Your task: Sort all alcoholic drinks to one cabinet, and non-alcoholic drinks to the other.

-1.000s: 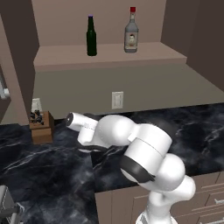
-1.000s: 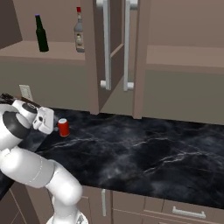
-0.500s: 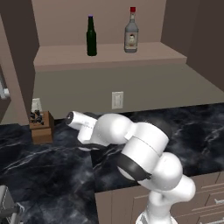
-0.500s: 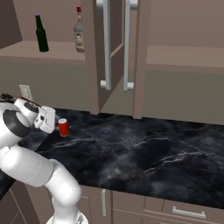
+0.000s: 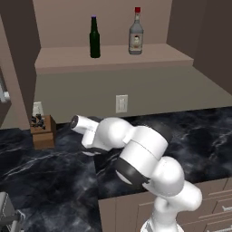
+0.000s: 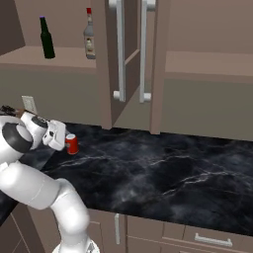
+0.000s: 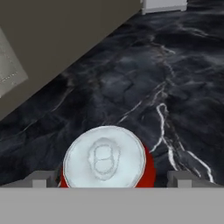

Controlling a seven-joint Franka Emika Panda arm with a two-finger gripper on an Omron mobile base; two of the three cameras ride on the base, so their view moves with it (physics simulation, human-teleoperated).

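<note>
The black marble counter runs wide and bare to the right of the arm in the right base view, with free surface out to its front edge above the drawers. At the left it meets the back wall, where a white outlet plate sits. A wooden knife block stands near the wall at the counter's left end. Above, two cabinet doors with long pale handles hang ajar, their lower edges well above the counter.

The dark green bottle, purple-capped, and the clear bottle, red-capped, stand upright and apart on the open shelf over the counter. The clear bottle carries a pale label; its print is too small to read. No writing can be made out on the can.

The red can stands upright on the counter, close to the back wall and left of the doors. In the hand view its silver top with the pull tab lies low in the frame, centred between the two finger tips. The gripper reaches toward the can from the side, jaws spread wide, one tip to each side of the can's body. Contact cannot be settled from this angle; the tips look apart from the can's sides, so the can appears straddled, not clamped. In the right base view the hand sits just beside the can, on its left.
</note>
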